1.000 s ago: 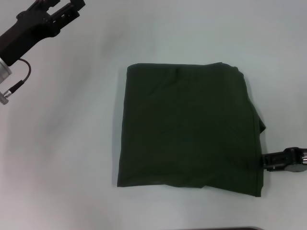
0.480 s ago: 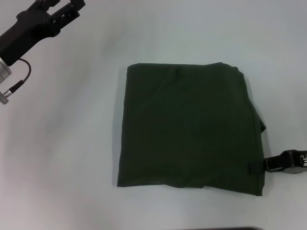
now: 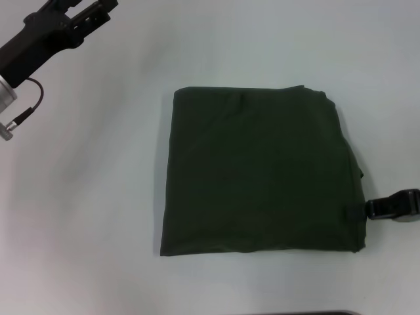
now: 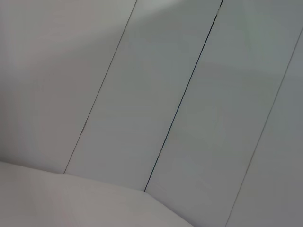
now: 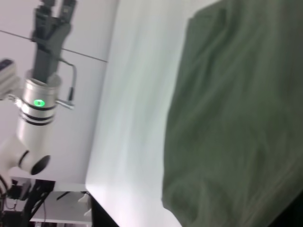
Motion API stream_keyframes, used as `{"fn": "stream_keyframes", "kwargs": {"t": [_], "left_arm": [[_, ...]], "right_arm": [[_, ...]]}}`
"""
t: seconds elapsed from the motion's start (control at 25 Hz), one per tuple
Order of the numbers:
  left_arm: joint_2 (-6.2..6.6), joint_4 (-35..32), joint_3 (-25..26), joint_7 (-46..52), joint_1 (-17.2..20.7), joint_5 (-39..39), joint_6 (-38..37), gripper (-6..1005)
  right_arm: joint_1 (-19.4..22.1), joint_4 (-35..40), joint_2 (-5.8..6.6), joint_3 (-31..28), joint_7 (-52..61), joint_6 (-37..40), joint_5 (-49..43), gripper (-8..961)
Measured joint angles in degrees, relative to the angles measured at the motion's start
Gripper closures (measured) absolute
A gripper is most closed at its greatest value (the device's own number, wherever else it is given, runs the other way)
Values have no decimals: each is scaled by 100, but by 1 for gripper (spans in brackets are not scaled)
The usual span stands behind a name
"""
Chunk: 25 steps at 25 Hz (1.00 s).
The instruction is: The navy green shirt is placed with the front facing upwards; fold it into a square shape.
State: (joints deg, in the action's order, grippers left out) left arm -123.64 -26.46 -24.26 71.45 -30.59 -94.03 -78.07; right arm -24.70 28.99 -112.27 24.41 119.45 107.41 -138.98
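The navy green shirt (image 3: 259,174) lies folded into a rough square on the white table (image 3: 85,197), with plain dark fabric facing up and no lettering showing. My right gripper (image 3: 371,209) sits low at the shirt's right edge, near its lower right corner, its tip gripping the cloth's edge. The right wrist view looks across the folded shirt (image 5: 236,109). My left gripper (image 3: 80,5) is raised at the far left, well away from the shirt, fingers apart and empty. It also shows in the right wrist view as the left gripper (image 5: 56,5).
Bare white tabletop surrounds the shirt on all sides. A dark strip (image 3: 328,313) marks the table's near edge. The left wrist view holds only pale wall panels (image 4: 189,94).
The right gripper has closed on the shirt's right edge near the lower right corner and risen a little. That corner is now lifted a little and the near edge lies straighter. The left arm has not moved.
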Motion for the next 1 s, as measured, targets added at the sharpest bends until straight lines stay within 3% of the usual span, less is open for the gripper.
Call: {"fn": "stream_keyframes", "kwargs": {"t": [0.52,1.0], "left_arm": [[5,0,0,9,-17,0,12,95],[8,0,0,5,-18,0,12,95]], "right_arm": [[-22,108,5,94,-33,206,129,941],[337,115,69,91,168,-18,-156,942]]}}
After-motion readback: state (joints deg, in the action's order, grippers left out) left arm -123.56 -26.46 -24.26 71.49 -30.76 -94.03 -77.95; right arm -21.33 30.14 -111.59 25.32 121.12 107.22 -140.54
